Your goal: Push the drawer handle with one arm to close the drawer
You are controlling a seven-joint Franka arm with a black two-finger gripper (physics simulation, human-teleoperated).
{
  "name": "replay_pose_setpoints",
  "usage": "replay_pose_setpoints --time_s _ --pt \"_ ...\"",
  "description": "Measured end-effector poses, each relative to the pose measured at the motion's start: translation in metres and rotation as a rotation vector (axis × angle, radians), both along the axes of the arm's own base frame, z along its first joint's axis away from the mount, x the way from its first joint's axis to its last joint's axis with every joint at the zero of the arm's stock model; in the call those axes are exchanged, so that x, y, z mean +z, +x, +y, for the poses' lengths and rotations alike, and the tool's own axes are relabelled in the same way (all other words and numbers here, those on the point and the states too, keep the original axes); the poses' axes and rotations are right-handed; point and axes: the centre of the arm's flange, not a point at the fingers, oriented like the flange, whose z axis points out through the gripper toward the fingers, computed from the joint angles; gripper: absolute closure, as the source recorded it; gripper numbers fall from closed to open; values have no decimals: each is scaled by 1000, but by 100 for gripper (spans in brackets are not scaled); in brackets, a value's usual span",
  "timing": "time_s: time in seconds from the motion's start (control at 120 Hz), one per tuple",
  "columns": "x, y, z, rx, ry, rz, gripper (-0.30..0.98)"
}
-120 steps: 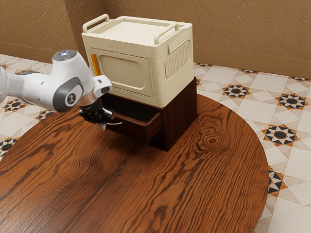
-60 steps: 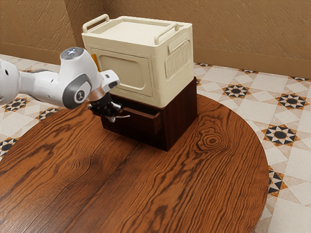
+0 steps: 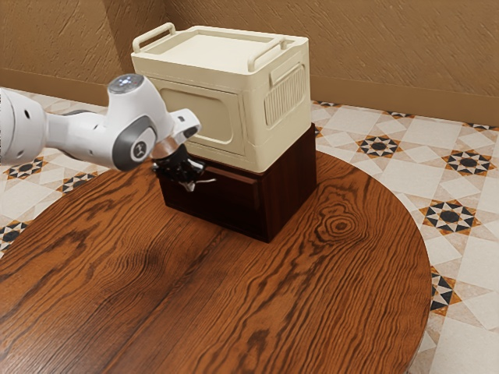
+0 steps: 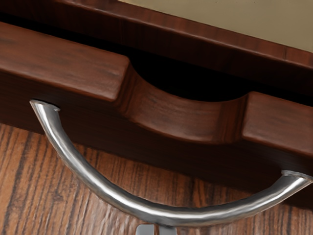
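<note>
Shut together at the tips of the gripper (image 4: pixel 157 229), pad to pad as far as the wrist view tells, w/ nothing b/w them. Set just at the outer side of the curved metal handle (image 4: pixel 171 215), by approx. the middle of its bow; poss. touching, can't tell for sure. Next outward, past the handle: straight to the drawer (image 3: pixel 234 193), w/ a scooped notch (image 4: pixel 181 122) in its front's top edge, facing the bow's middle. Nearly home in the dark wooden cabinet (image 3: pixel 291 183), prob. in the last stretch of the push, but not flush: see the narrow dark gap behind the front. Key relation: handle's long axis along the drawer front, end to end, so push square across it, from bow toward cabinet, not along it. Best kept near mid-bow, to avoid skewing the drawer or slipping over/under the rounded bar. Stop once flush, w/o shoving the cabinet or the cream box (image 3: pixel 191 117) on top. Farther out, reaching in from the ext. view's left: the white arm (image 3: pixel 82 136), above the round wooden table (image 3: pixel 195 304).
</note>
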Motion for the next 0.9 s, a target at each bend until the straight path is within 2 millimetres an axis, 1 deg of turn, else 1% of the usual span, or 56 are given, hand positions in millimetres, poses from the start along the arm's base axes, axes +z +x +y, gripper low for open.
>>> replay_pose_setpoints --time_s 0.217,0.475,0.542,0.6,0.658,0.675,0.7,0.725,0.75,0.775,0.8,0.9 --pt "2 8 0 -5 -1 -10 79" --pt "5 12 0 -6 -1 -19 79" --pt "11 10 1 -3 0 -23 79" --pt "36 -4 0 6 11 -19 79" --pt "82 -32 -8 15 26 -11 75" --pt "95 -41 -12 18 27 -6 72" --pt "118 -61 -17 24 34 -1 66" --pt "135 -78 -24 28 41 11 60" --pt "149 -94 -35 21 49 27 55" --pt "156 -106 -48 8 53 55 49" --pt "157 -115 -57 0 55 87 44" --pt "149 -136 -97 -63 70 218 27"
